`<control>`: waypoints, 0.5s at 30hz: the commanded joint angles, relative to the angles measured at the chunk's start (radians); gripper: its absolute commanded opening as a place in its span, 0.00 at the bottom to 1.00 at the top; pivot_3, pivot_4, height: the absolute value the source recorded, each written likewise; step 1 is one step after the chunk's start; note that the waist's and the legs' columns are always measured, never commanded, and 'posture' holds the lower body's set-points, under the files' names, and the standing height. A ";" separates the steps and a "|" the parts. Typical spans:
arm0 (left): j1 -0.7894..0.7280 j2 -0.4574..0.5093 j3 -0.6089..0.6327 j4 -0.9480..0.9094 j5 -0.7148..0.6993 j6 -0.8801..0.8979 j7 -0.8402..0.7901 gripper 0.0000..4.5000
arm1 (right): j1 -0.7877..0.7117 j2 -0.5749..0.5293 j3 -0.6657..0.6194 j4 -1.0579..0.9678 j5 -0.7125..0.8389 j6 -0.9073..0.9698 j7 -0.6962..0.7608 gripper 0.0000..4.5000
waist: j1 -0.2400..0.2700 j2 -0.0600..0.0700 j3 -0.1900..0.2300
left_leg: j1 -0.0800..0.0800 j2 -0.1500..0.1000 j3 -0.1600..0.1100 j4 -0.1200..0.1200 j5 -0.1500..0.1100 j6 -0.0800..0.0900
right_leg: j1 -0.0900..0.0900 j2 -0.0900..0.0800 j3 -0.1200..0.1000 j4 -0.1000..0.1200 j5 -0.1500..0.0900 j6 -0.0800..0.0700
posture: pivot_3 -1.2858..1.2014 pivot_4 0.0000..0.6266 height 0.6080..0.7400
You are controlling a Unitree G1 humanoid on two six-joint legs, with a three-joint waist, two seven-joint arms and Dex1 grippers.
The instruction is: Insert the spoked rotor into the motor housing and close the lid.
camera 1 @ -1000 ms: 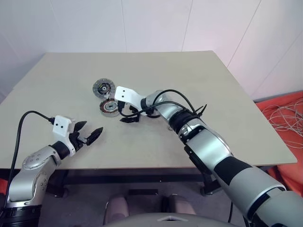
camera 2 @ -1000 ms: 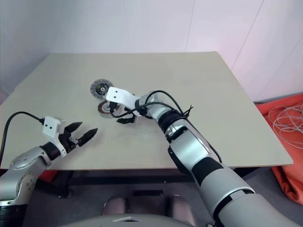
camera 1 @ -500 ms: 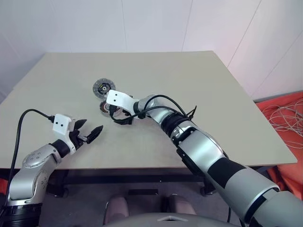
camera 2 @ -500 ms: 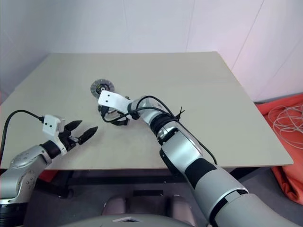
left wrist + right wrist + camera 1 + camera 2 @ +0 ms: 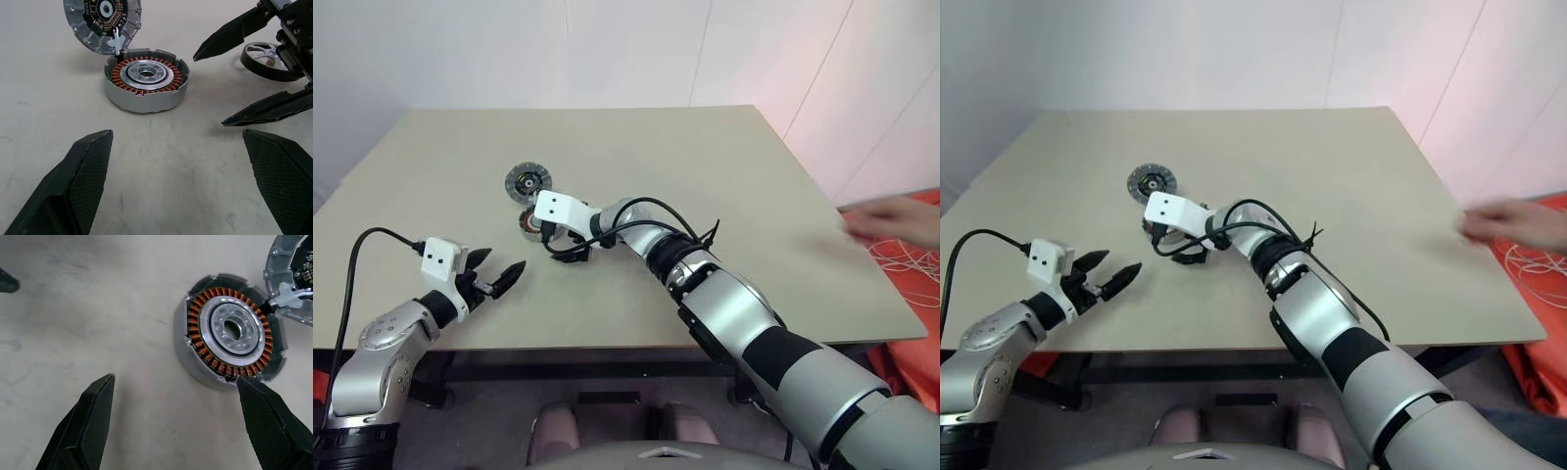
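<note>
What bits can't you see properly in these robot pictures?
- The spoked rotor: in the left wrist view, the right gripper covers its far side.
- The motor housing: in the left eye view, the right arm's white wrist block hides most of it.
- The lid: in the right wrist view, the picture's edge cuts it off.
- A person's hand: in the right eye view, blurred at the edge.

right arm: swung across the surface (image 5: pixel 724 176) toward the robot's left since a second ago; no shift over the last half second
right tool (image 5: pixel 565 245): earlier just right of the motor housing (image 5: pixel 146 78), now still beside it, covering most of it in the head views
person's hand (image 5: pixel 891 220): newly in view at the right edge, blurred, at the surface's side edge
</note>
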 commanded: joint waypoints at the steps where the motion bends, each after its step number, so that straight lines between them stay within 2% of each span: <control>1: -0.004 0.004 0.027 -0.033 -0.010 -0.020 0.000 1.00 | -0.008 -0.035 -0.020 -0.107 0.021 -0.014 0.082 0.99 | 0.001 0.000 0.000 | 0.000 0.000 0.000 0.000 0.000 0.000 | 0.000 0.000 0.000 0.000 0.000 0.000 | 0.52 0.00 1.00; 6: -0.006 0.008 0.027 -0.033 -0.011 -0.016 -0.004 1.00 | 0.070 -0.126 -0.022 -0.310 0.052 0.045 0.217 0.99 | 0.004 -0.001 -0.001 | 0.000 0.000 0.000 0.000 0.000 0.000 | 0.001 0.000 0.000 0.000 0.000 0.000 | 0.52 0.00 1.00; 11: -0.028 0.013 0.024 -0.013 -0.008 -0.016 -0.011 1.00 | 0.202 -0.264 -0.012 -0.626 0.096 0.144 0.387 0.99 | 0.005 -0.002 -0.001 | 0.000 0.000 0.000 0.000 0.000 0.000 | 0.001 0.001 0.000 0.000 0.000 0.000 | 0.52 0.00 1.00; 15: -0.027 0.008 0.010 -0.015 -0.003 -0.016 -0.016 1.00 | 0.250 -0.328 -0.010 -0.756 0.116 0.208 0.438 0.99 | 0.002 -0.002 -0.001 | 0.001 -0.001 0.000 0.000 0.000 0.000 | 0.002 0.001 0.000 0.000 0.000 0.000 | 0.52 0.00 1.00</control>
